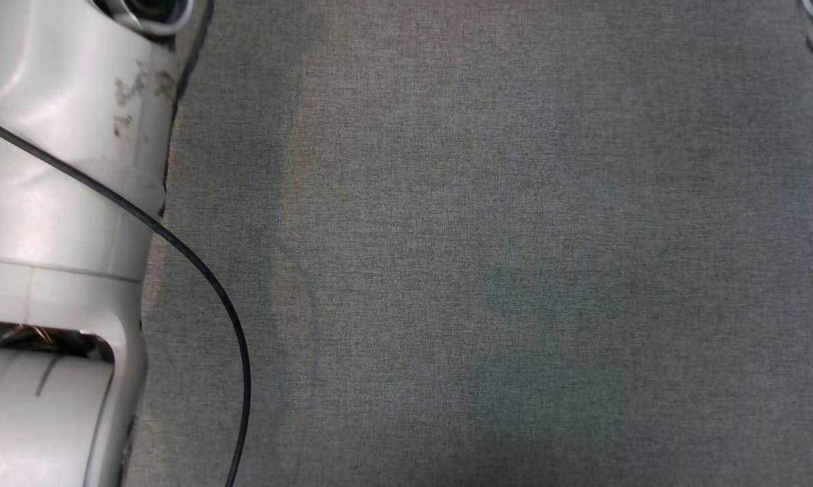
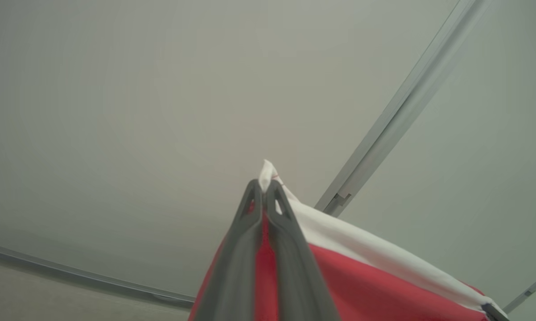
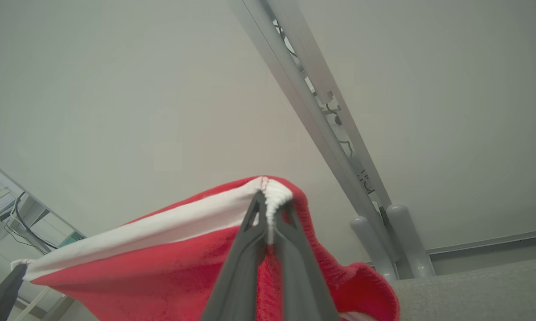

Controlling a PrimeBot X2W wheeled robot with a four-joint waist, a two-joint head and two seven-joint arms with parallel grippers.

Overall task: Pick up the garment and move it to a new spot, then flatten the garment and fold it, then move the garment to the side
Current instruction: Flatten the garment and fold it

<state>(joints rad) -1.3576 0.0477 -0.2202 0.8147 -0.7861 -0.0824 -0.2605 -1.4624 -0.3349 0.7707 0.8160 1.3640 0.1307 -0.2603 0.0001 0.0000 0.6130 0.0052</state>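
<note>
The garment (image 2: pixel 384 285) is red with a white band along one edge, and it hangs stretched between my two grippers. In the left wrist view my left gripper (image 2: pixel 264 189) is shut on a corner of the white band, fingers pointing about level at the wall. In the right wrist view my right gripper (image 3: pixel 270 207) is shut on the ribbed white end of the garment (image 3: pixel 161 267), and the red cloth sags below it. The band runs taut from one gripper to the other. In the head view, my pale left forearm (image 1: pixel 55 203) is at the left edge.
A grey cloth-covered table (image 1: pixel 481 270) lies below in the head view. A black cable (image 1: pixel 197 270) loops from the left forearm over its right side. A metal wall rail (image 3: pixel 312 116) and two grey rounded posts (image 3: pixel 384 240) stand above the table's edge (image 3: pixel 473 290).
</note>
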